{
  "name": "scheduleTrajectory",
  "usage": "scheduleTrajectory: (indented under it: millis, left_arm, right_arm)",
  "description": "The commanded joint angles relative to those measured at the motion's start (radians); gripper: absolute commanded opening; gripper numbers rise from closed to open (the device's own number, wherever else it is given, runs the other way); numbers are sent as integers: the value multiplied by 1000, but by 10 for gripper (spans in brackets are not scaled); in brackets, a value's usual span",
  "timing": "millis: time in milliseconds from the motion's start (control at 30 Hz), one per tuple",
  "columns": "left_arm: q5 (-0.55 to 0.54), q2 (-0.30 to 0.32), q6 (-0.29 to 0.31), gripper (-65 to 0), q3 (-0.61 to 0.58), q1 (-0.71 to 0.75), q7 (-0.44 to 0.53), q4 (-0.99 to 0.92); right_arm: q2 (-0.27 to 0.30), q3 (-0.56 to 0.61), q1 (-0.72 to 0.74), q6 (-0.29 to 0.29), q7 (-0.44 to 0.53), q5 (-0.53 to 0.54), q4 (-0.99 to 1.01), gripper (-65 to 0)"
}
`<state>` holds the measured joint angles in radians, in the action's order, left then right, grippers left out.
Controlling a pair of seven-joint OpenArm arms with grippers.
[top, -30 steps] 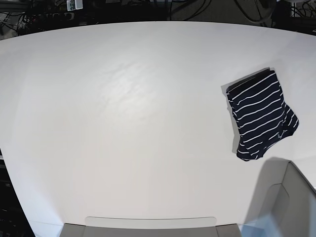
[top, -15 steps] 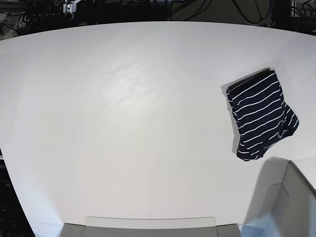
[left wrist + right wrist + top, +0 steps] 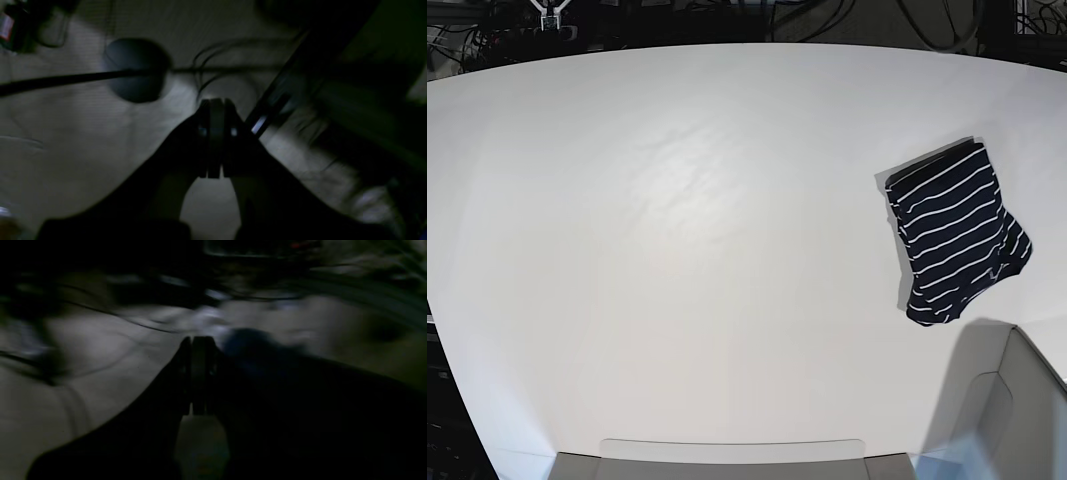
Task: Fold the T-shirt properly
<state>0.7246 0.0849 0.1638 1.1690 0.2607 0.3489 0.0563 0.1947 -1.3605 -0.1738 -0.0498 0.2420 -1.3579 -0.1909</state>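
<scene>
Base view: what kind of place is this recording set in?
Probably a robotics lab bench: a broad, plain white table holding only a folded dark navy white-striped T-shirt, with tangled black cables and equipment behind its far edge.

No readable text, labels, brands or numbers in any view. The T-shirt (image 3: 956,238) at 3 o'clock on the desk (image 3: 677,250) carries only white pinstripes, no print or tag lettering that can be made out. Both wrist views are too dark and blurred to read anything; the small device (image 3: 548,14) past the desk edge at 11 o'clock is too small to show any marking.
</scene>
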Motion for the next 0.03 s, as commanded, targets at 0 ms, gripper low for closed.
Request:
scheduleTrajectory:
  millis: [0]
  left_arm:
    - [20, 6, -31, -650, -19, -8, -35, 3]
  right_arm:
    - [16, -3, 20, -72, 13, -44, 17, -650]
